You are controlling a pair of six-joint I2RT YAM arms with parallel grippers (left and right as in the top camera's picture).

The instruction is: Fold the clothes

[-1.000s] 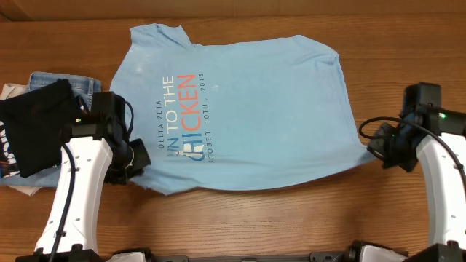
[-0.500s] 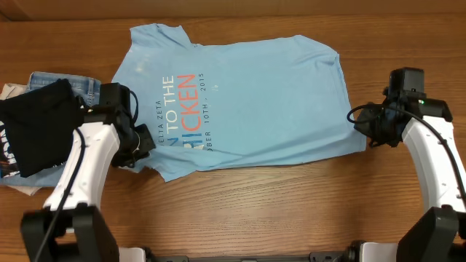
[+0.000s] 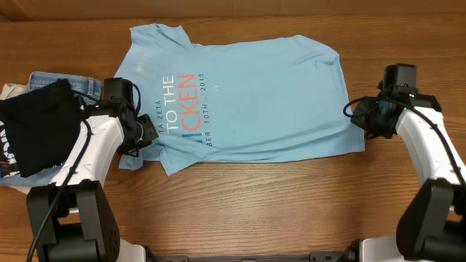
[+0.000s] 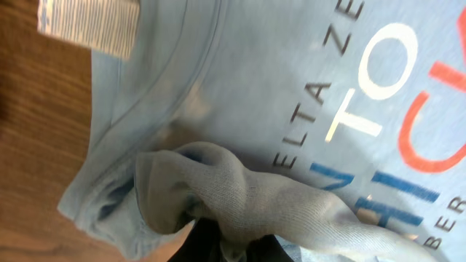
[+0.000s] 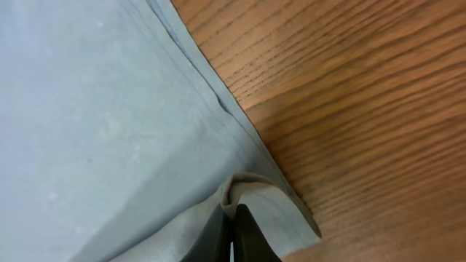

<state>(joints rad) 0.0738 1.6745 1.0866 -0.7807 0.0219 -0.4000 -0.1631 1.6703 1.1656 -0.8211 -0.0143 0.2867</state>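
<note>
The clothes [image 3: 269, 94], a light blue T-shirt with red and white lettering, lie spread across the wooden table with the near edge drawn inward. My left gripper [image 3: 149, 133] is at the shirt's left side, shut on a bunched fold of the fabric. In the left wrist view that bunched fold [image 4: 240, 189] rises over the lettering, and the left gripper [image 4: 233, 244] is mostly hidden under it. My right gripper [image 3: 358, 120] is at the shirt's right edge. In the right wrist view the right gripper [image 5: 231, 222] pinches a small fold of the hem [image 5: 251, 185].
A black garment [image 3: 36, 127] with white print lies on blue jeans [image 3: 81, 82] at the table's left edge, just behind my left arm. Bare wood [image 3: 277, 204] runs along the front of the table and to the right of the shirt [image 5: 364, 94].
Both grippers have moved toward the far side of the table with the shirt's near edge in them. The near edge now lies farther back, and more bare wood shows in front.
</note>
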